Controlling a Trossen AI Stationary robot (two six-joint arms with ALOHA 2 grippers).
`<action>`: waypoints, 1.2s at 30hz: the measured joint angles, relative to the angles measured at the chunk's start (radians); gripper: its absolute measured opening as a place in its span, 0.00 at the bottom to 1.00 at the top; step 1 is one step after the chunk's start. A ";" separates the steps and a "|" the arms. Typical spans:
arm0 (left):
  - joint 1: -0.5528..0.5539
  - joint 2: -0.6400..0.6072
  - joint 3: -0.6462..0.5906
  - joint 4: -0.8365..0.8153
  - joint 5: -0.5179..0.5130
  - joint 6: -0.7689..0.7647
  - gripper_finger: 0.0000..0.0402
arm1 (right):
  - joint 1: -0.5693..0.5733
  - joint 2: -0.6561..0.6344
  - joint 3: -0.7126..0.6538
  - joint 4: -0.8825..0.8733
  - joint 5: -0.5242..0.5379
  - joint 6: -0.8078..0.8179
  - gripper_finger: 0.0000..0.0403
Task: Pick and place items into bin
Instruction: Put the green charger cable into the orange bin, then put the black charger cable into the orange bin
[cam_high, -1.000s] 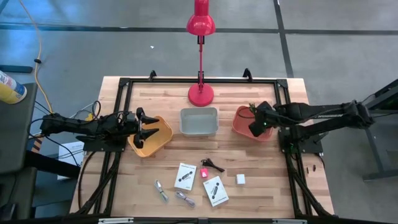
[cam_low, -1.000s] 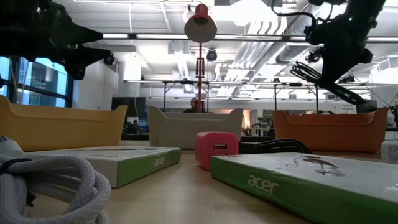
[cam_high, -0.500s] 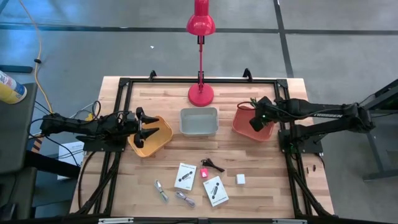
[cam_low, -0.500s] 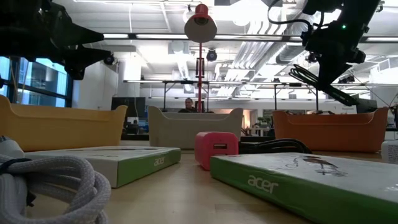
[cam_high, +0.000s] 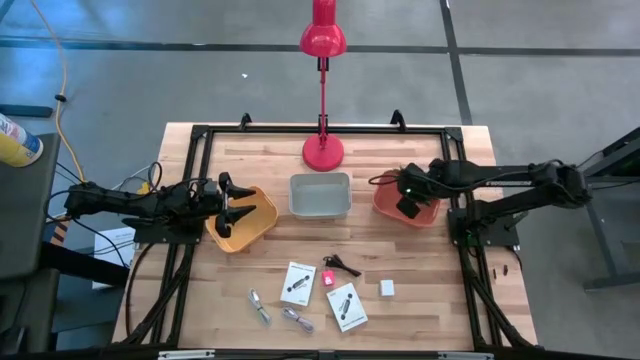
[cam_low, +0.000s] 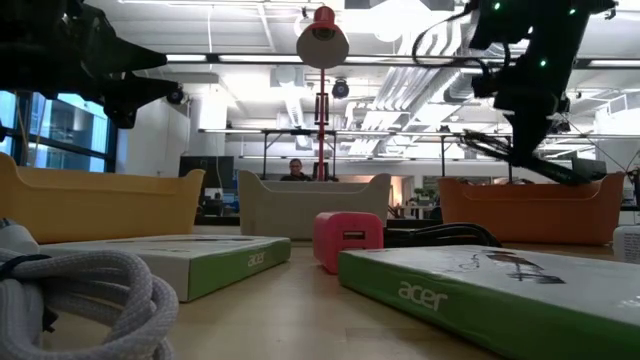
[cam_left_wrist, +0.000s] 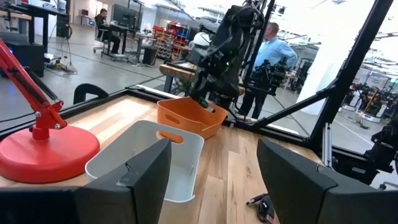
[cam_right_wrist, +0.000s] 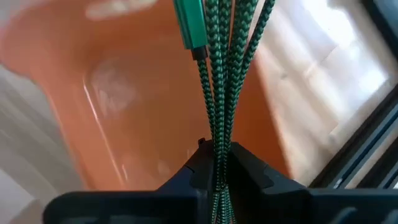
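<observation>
High view: our right gripper (cam_high: 404, 193) has slid inward over the orange bin (cam_high: 385, 201) vs a sec ago; left gripper (cam_high: 237, 207) idle, jaws apart, above the yellow bin (cam_high: 262, 222).

Low view: right arm leans over the bin rim, cable trailing below it.

Right wrist: fingers clenched on the green cable (cam_right_wrist: 219, 81), bin floor straight ahead. We judge the drop is next.

Cards (cam_high: 297, 283), pink cube (cam_high: 328, 278) wait close together.
</observation>
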 joint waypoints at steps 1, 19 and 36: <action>0.000 0.000 0.000 0.000 0.002 0.000 0.57 | 0.000 0.018 0.000 -0.011 -0.009 0.003 0.08; 0.000 0.000 0.000 -0.004 0.009 0.000 0.57 | 0.000 0.115 -0.001 0.025 -0.043 0.008 0.13; 0.000 0.000 0.000 -0.003 -0.016 0.000 0.57 | 0.071 0.019 0.094 0.010 -0.031 0.011 0.27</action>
